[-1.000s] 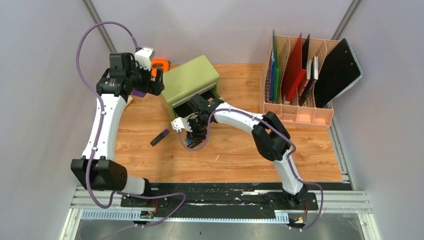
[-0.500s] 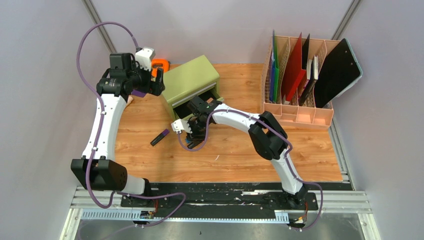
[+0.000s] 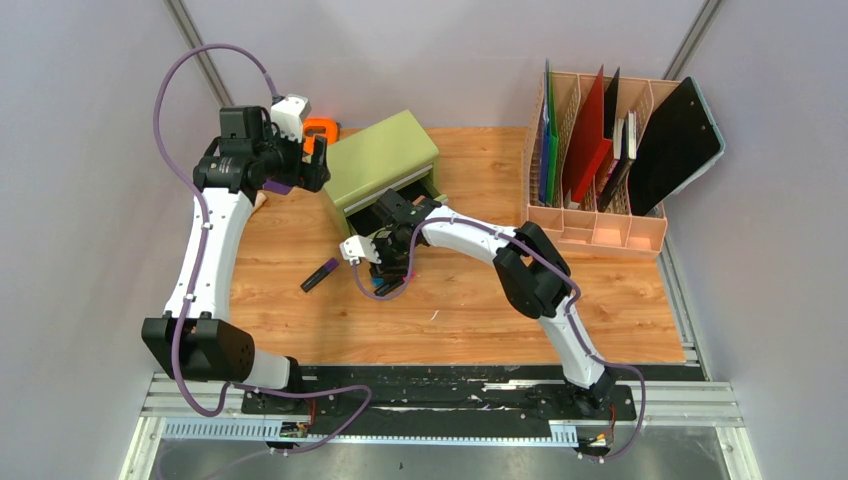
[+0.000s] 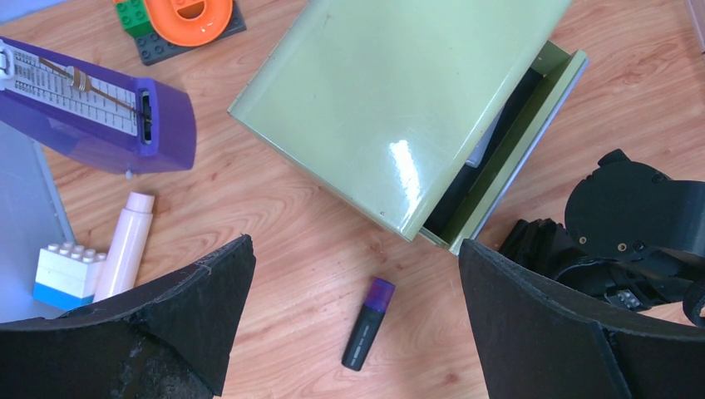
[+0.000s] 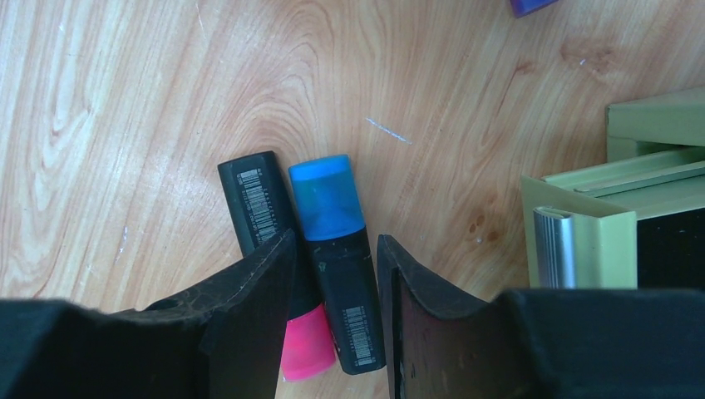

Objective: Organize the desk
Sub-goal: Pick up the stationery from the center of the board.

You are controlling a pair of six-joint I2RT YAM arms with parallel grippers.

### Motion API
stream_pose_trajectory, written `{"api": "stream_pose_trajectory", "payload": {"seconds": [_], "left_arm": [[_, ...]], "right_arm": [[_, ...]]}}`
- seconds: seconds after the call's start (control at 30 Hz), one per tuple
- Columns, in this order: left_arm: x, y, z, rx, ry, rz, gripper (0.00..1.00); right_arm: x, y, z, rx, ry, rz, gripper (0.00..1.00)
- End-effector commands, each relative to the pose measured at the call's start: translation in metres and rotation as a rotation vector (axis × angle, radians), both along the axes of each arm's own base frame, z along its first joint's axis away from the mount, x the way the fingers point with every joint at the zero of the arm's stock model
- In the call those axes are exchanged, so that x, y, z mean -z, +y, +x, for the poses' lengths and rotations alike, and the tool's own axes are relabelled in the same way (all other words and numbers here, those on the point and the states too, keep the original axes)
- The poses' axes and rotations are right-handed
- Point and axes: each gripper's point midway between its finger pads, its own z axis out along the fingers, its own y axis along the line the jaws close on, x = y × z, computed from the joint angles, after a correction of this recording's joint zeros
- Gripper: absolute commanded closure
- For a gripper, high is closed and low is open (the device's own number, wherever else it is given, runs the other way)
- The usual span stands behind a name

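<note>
The wood-grain desk point(image 3: 480, 300) carries an olive-green drawer chest point(image 3: 380, 160) with its drawer point(image 4: 507, 150) open. My right gripper point(image 5: 334, 241) is low over the desk in front of the drawer, also seen from above point(image 3: 385, 272). It is open, its jaws astride a blue-capped black highlighter point(image 5: 337, 249); a pink-capped highlighter point(image 5: 253, 199) lies alongside, partly under one finger. A purple-capped highlighter point(image 4: 368, 322) lies alone to the left point(image 3: 320, 274). My left gripper point(image 4: 356, 249) is open and empty, held high beside the chest's left end point(image 3: 312, 160).
A peach file organizer point(image 3: 595, 215) with folders and a black clipboard point(image 3: 675, 140) stands at the back right. Left of the chest lie a purple metronome point(image 4: 91, 116), an orange piece on a dark plate point(image 4: 187, 12), a pale tube point(image 4: 125, 245) and a white-blue brick point(image 4: 62, 274).
My right arm has shifted slightly left, bringing its gripper down around the blue-capped highlighter. The left arm has not moved.
</note>
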Motion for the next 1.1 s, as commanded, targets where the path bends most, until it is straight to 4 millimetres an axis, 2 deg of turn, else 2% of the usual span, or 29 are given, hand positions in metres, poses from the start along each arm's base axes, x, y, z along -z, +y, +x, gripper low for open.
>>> {"api": "stream_pose_trajectory", "payload": {"seconds": [0.0,0.3,0.53,0.7,0.87,1.07], "left_arm": [[-0.016,0.000,-0.004,0.002,-0.051,-0.012,0.00],[-0.012,0.000,-0.003,0.003,-0.044,-0.014,0.00],[-0.012,0.000,-0.003,0.001,-0.045,-0.014,0.00],[-0.012,0.000,-0.003,0.000,-0.044,-0.015,0.00],[-0.012,0.000,-0.004,0.001,-0.045,-0.015,0.00],[-0.011,0.000,-0.003,0.003,-0.044,-0.017,0.00]], "right_arm": [[0.007,0.003,0.008,-0.016,-0.023,0.001,0.58],[0.031,-0.017,0.004,-0.040,-0.050,-0.086,0.58],[0.035,-0.037,0.009,-0.015,-0.053,-0.122,0.58],[0.039,-0.038,0.007,-0.016,-0.045,-0.125,0.59],[0.037,-0.035,0.011,-0.012,-0.054,-0.121,0.71],[0.020,-0.031,0.017,-0.010,-0.089,-0.100,0.88]]}}
